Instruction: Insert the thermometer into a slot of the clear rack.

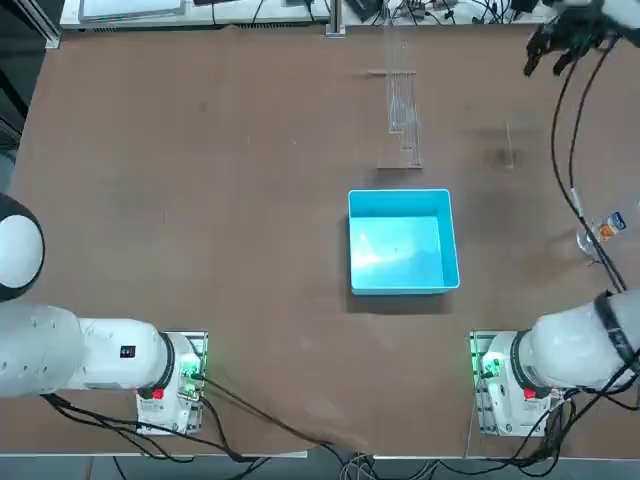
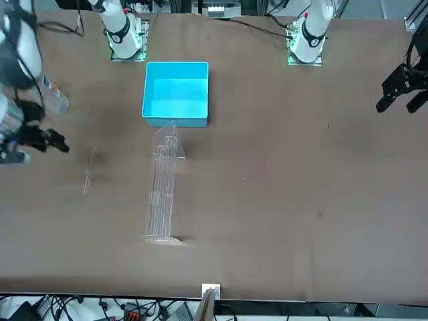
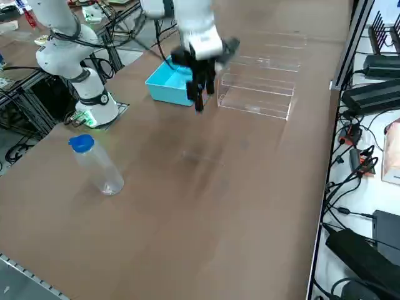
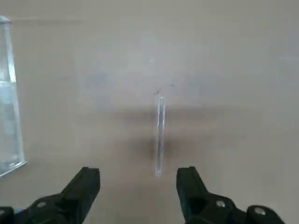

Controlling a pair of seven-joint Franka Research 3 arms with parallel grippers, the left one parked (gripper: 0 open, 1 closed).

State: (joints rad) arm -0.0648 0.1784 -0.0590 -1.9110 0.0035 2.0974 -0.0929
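On the table (image 1: 200, 200), the blue box (image 1: 402, 241) sits at 6 o'clock of the rack (image 1: 402, 100). A bottle (image 3: 97, 164) stands well apart. The thermometer (image 1: 509, 146) lies flat at the rack's 3 o'clock, its long axis parallel to the rack's. The gripper (image 4: 138, 179) hovers above it, released, empty.

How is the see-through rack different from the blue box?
The clear rack is transparent, so the table shows through it; the blue box is solid bright blue. The rack is long and narrow; the box is square. The rack has thin upright walls with slots; the box is an open tray with nothing in it. Both sit on the brown table, close together, end to end.
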